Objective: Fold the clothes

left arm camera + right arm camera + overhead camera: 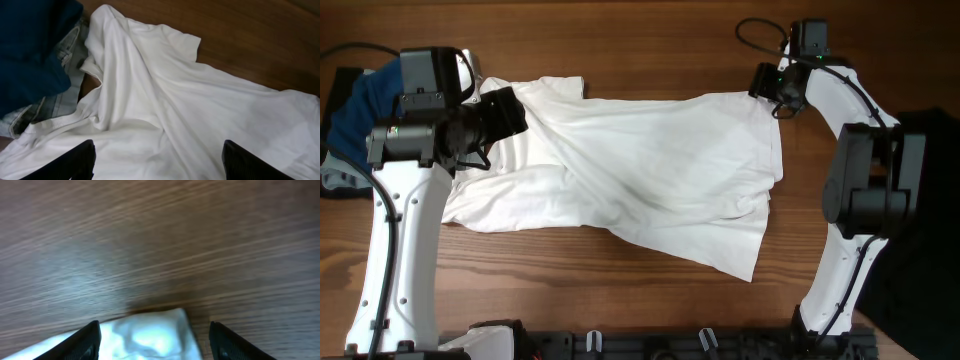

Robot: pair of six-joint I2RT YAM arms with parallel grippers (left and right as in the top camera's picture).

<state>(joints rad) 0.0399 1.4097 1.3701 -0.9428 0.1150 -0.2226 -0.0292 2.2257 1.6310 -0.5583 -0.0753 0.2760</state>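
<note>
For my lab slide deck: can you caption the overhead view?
Left gripper and right gripper, both open, at opposite ends of a rumpled white short-sleeved shirt on a brown wooden table.

Three camera views
Overhead looked straight down on the table (620, 300); wrist cameras sat close over the same white shirt (660, 170), left by the table's left edge, right toward its far-right corner.

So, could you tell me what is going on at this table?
Two robot arms are working on a white shirt, which lies spread but rumpled on the wooden table. The left pincer hangs open over its collar end; the right pincer stands open at a corner of the opposite end, gripping nothing. No neat fold shows yet. A dark blue garment lies beside the collar.
</note>
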